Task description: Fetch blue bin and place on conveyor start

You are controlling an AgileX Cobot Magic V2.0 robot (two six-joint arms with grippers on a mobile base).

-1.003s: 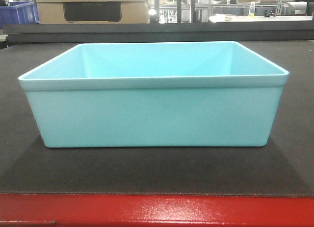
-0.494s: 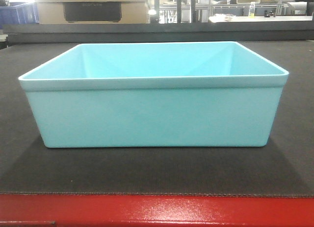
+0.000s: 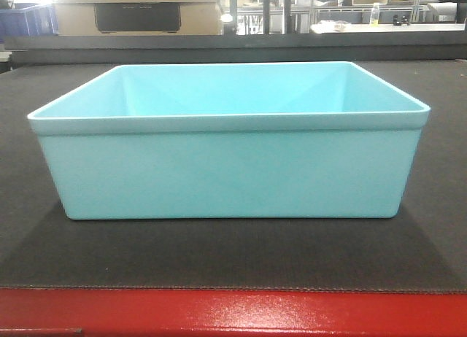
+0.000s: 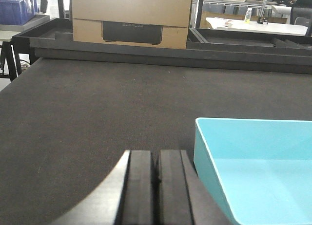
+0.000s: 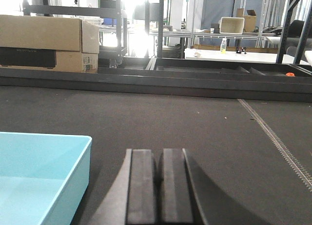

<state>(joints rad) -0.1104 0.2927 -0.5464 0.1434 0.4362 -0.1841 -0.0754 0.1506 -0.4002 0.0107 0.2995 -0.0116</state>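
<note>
The blue bin [image 3: 230,169] is a light turquoise tub. It stands empty and upright on the dark grey conveyor belt [image 3: 219,257], just behind the belt's red front edge [image 3: 233,313]. My left gripper [image 4: 156,159] is shut and empty, above the belt just left of the bin's left wall [image 4: 209,186]. My right gripper [image 5: 159,159] is shut and empty, above the belt to the right of the bin's right wall [image 5: 73,191]. Neither gripper touches the bin. Neither gripper shows in the front view.
A cardboard box [image 4: 130,18] stands behind the belt's raised black far rail [image 4: 170,54]. A dark blue crate [image 4: 17,8] is at the far left. Shelving and a white table with a bottle [image 5: 223,44] are in the background. A stitched seam [image 5: 273,137] crosses the belt at right.
</note>
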